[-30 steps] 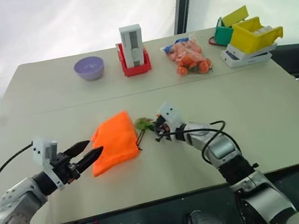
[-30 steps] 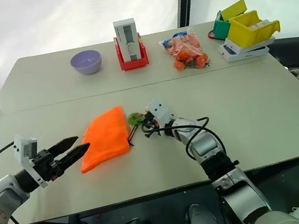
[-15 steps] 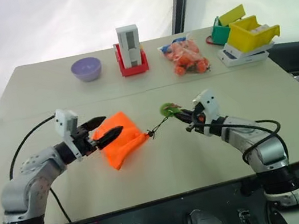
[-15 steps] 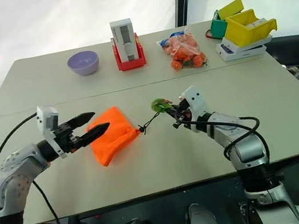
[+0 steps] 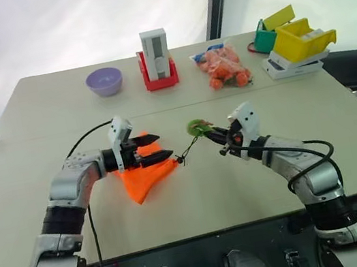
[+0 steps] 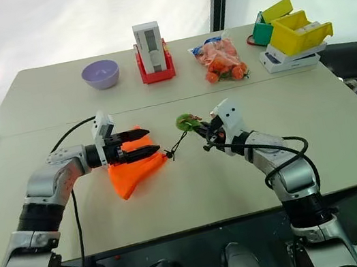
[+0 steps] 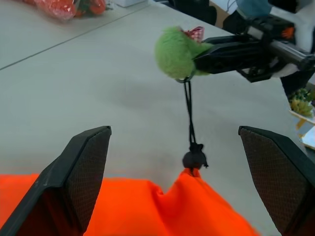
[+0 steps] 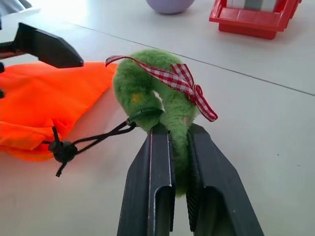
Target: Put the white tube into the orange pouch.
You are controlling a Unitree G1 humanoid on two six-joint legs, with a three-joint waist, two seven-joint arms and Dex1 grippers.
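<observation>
Two grippers busy: right gripper [image 8: 170,162] clenches green tuft [image 8: 147,101]; left gripper [image 5: 152,148] gapes over orange pouch [image 5: 146,177]. Risk: cord [image 7: 189,115] cinches mouth.

A lilac bowl [image 5: 104,81], a white box in a red holder [image 5: 158,59] and yellow bins [image 5: 301,39] line the table [image 5: 345,138].

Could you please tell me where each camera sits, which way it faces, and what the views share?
Left and right eye views: on the head, looking forward and down at the table; both arms show.
Left wrist view: on the left wrist, facing the orange pouch between open fingers.
Right wrist view: on the right wrist, along the right gripper shut on the green tuft.
Shared: pouch, black cord, tuft.
</observation>
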